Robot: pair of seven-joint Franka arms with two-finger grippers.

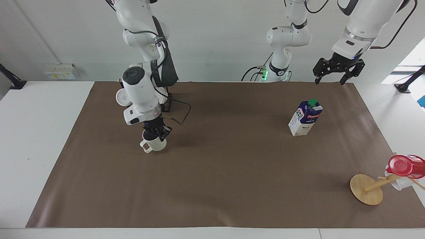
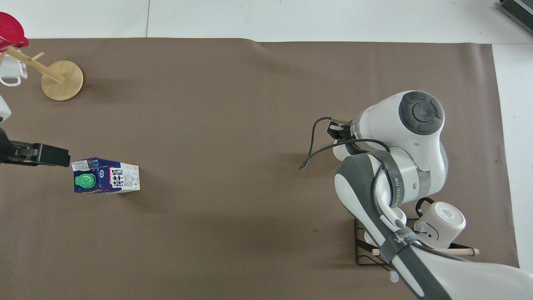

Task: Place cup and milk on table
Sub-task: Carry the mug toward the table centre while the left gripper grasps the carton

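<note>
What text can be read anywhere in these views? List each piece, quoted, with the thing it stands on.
"纯牛奶": large dark characters on the white panel of the milk, seen in the overhead view.
Red label band on the milk in the facing view: white brand lettering, too blurred to read.
Fine print on the milk's white side: too small to read.
Grey lettering on the right arm band: too blurred to read.
Grey stamp on the base of the white mug on the rack: unreadable.
</note>
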